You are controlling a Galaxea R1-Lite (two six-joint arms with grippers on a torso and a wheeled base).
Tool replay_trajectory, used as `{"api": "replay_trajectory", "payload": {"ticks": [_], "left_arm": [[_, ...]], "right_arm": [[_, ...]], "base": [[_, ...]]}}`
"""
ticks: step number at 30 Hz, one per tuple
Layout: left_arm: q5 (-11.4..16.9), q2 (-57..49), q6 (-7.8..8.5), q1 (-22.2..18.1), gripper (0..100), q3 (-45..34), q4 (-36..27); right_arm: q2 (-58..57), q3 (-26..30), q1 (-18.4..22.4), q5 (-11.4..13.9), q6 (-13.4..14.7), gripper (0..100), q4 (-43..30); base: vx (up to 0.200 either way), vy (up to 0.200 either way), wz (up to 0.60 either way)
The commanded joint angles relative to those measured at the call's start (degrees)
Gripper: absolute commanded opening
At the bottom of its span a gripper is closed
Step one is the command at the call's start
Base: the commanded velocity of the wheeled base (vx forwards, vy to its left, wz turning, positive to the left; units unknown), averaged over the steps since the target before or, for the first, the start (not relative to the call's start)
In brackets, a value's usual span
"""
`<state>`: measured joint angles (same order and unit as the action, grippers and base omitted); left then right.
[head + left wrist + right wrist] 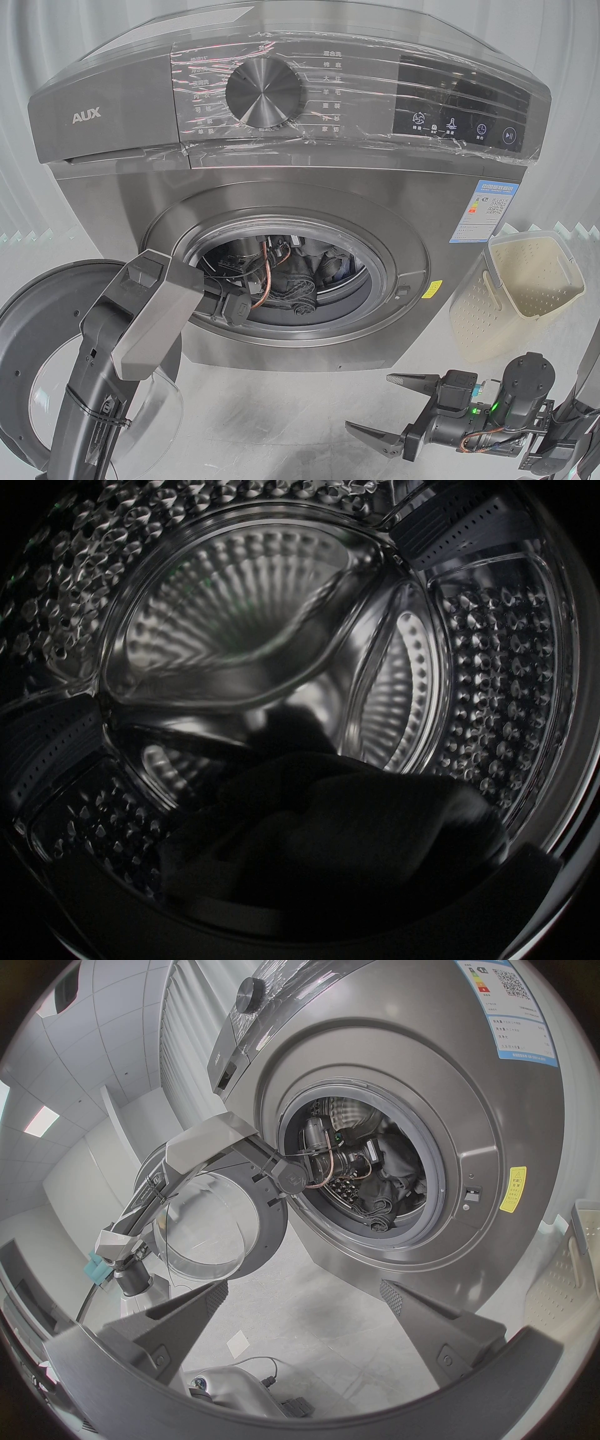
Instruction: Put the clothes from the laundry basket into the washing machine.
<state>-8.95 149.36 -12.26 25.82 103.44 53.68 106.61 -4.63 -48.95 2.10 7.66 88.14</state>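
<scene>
The grey washing machine [287, 187] stands with its door [31, 350] swung open to the left. Dark clothes [306, 281] lie in a heap on the drum floor [350, 836] and against the door seal [390, 1185]. My left arm [150, 306] goes in through the opening, and my left gripper [290, 272] is inside the drum by the heap, its tip lost among the dark cloth. The cream laundry basket [531, 275] leans by the machine's right side and looks empty. My right gripper [369, 403] hangs open and empty above the floor in front of the machine [303, 1285].
The open door [212, 1222] with its glass bowl takes up the floor to the left of the opening. The perforated steel drum wall [500, 667] surrounds the left wrist. Bare grey floor [281, 412] lies between the machine and the right gripper.
</scene>
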Motion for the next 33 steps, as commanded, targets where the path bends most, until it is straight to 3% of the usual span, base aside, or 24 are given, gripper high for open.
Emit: {"api": "replay_trajectory", "payload": {"ticks": [1,6,8,16,25,30,31,33], "left_arm": [[-0.37,1.11,-0.22,0.02,100,-1.66,0.11],[0.33,-2.49,-1.1,0.11,100,-8.34,-0.77],[2.53,-6.27,-1.01,0.55,100,-15.63,-2.17],[8.51,-11.2,0.57,2.04,100,-26.88,-2.52],[8.86,-6.1,2.07,3.98,100,-26.53,-1.82],[8.42,-2.14,3.91,3.54,100,-24.86,-1.2],[8.51,-2.05,4.0,3.54,0,-24.86,-1.03],[8.68,-2.05,3.65,3.54,0,-24.16,-0.85]], "right_arm": [[0.09,0.06,0.25,0.01,-0.01,100,0.02],[0.09,0.15,0.25,0.01,-0.01,100,0.02],[0.09,0.06,0.17,0.1,0.08,100,0.02],[0.09,0.06,-0.19,0.01,0.08,100,0.02],[0.18,0.06,-0.27,0.01,0.08,100,0.02],[0.09,-0.03,-0.36,0.01,0.08,100,0.02],[0.09,-0.03,-0.36,0.01,0.08,100,0.02],[0.09,-0.11,-0.36,0.01,0.08,100,0.02]], "base": [[0.0,0.0,0.0],[0.0,0.0,0.0],[0.0,0.0,0.0],[0.0,0.0,0.0],[0.0,0.0,0.0],[0.0,0.0,0.0],[0.0,0.0,0.0],[0.0,0.0,0.0]]}}
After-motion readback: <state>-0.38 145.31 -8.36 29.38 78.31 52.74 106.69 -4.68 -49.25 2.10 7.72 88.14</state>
